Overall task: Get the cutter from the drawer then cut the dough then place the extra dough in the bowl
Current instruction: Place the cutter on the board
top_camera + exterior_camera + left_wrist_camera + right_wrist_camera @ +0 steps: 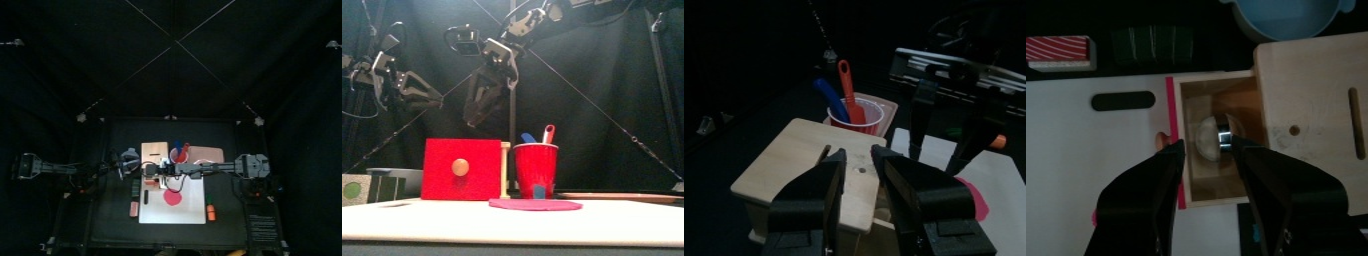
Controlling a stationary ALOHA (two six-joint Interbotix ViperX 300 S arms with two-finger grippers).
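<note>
Metal and thin-walled, the cutter [1223, 132] lies on the floor of the open drawer [1213, 178]. The drawer is pulled out of the wooden box [1313, 100] toward the table's front edge, over the white cutting board [1093, 150]. The box stands mid-table [107, 210], nearer the back edge, with the red cup [536, 170] just beside it toward the right edge and the bowl [1287, 15] beside it toward the left edge.

The right gripper [1207, 147] hangs straight above the drawer. Its jaws are partly open and hold nothing, and the cutter shows between them. The left gripper [858, 152] hovers over the box's top, its jaws a narrow gap apart and empty.

The cutter is probably light, stiff and slippery, so a pinch across its smooth round wall could let it squirt free. The flat strap handle looks the surer hold, though the drawer's walls leave the jaws little room to either side.

The pink dough [536, 204] lies flat on the board in front of the cup. It looks soft and likely to stretch or tear if lifted by one edge.
</note>
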